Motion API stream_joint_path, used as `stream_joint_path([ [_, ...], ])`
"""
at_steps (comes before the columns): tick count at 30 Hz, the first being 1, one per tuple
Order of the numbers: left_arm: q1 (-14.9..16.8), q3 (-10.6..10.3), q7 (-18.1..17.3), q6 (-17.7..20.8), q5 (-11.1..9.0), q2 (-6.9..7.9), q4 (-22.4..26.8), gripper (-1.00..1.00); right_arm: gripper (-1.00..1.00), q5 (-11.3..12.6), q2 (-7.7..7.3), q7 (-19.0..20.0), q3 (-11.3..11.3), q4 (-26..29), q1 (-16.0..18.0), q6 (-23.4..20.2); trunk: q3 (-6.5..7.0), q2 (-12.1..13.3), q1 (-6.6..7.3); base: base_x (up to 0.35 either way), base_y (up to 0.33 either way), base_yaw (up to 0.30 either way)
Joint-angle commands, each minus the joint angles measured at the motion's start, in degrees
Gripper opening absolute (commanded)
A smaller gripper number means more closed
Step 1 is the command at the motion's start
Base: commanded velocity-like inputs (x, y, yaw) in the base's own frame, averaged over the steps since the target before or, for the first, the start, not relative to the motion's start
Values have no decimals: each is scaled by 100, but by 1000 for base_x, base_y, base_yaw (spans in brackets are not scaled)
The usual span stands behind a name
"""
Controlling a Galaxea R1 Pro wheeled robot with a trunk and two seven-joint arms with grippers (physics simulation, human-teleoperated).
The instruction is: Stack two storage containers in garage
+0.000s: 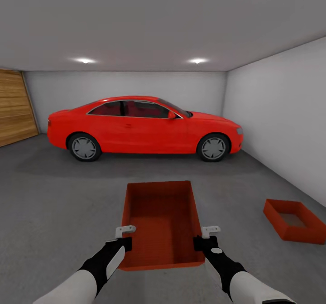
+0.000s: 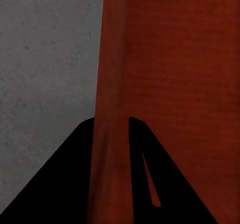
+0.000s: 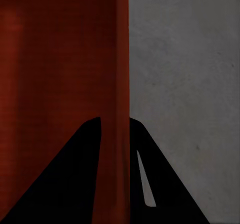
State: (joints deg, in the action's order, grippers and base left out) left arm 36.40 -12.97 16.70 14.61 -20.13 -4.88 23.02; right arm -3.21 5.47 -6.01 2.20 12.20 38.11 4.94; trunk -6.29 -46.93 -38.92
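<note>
I hold one orange-red storage container [image 1: 160,222] in front of me above the grey garage floor [image 1: 59,204]. My left gripper [image 1: 124,238] is shut on its left wall [image 2: 112,134], my right gripper [image 1: 204,238] on its right wall [image 3: 116,134]. In both wrist views the thin red wall runs between the two dark fingers [image 2: 65,184] [image 3: 65,184]. The second storage container [image 1: 294,220] sits on the floor at the right, close to the white wall, empty and upright.
A red car [image 1: 140,127] is parked across the room ahead. A wooden garage door [image 1: 16,107] is at the left, a white wall [image 1: 280,123] at the right. Open floor lies between me and the car.
</note>
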Motion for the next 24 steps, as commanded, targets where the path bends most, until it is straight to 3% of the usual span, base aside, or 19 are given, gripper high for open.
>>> stream_joint_path([
  [1, 8, 365, 114, -60, 157, 400, 27, -100, -100, -22, -6, -255, -123, -16, 3, 16, -9, -6, -4, 322, 0, 0],
  [7, 8, 365, 114, -56, 155, 399, 27, -100, -100, -22, -4, -259, -123, -16, 3, 16, -9, -6, -4, 322, 0, -117],
  [24, 8, 365, 114, -55, 150, 396, 27, -100, -100, -22, -2, -260, -123, -16, 3, 16, -9, -6, -4, 322, 0, -276],
])
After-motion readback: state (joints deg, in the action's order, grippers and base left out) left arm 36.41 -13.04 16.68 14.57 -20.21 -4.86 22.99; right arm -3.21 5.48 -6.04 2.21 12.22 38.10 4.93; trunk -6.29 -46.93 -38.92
